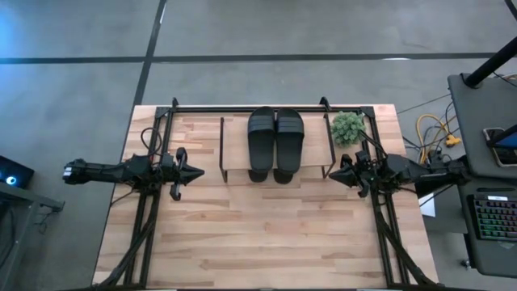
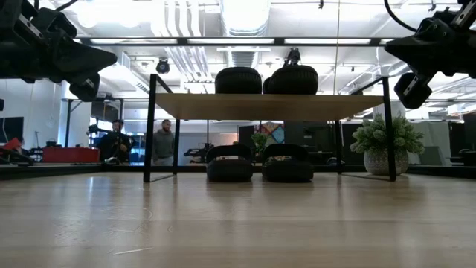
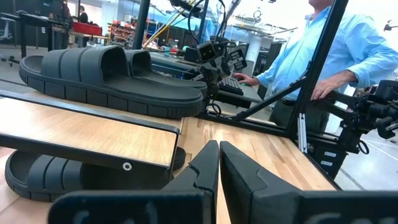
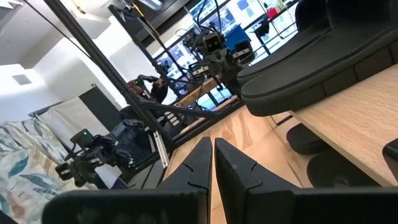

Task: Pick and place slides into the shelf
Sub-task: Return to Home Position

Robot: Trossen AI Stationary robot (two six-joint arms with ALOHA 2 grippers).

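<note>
The shelf (image 1: pixel 238 145) stands at the table's far middle on thin black legs. Two black slides (image 1: pixel 275 136) lie side by side on its wooden top board (image 2: pixel 268 106). Two more slides (image 2: pixel 229 164) (image 2: pixel 288 164) rest on the table beneath the board. My left gripper (image 1: pixel 198 171) hovers shut, level, just left of the shelf and points at it. My right gripper (image 1: pixel 333 174) hovers shut just right of the shelf, pointing back at it. Both wrist views show the fingertips (image 3: pixel 219 149) (image 4: pixel 212 146) together with nothing between them.
A small potted plant (image 1: pixel 348 127) stands at the shelf's far right corner. A person in a light blue shirt (image 3: pixel 329 56) stands beyond the table's right side by a desk with a keyboard (image 1: pixel 493 218). Bare tabletop (image 1: pixel 266 234) lies on the near side of the shelf.
</note>
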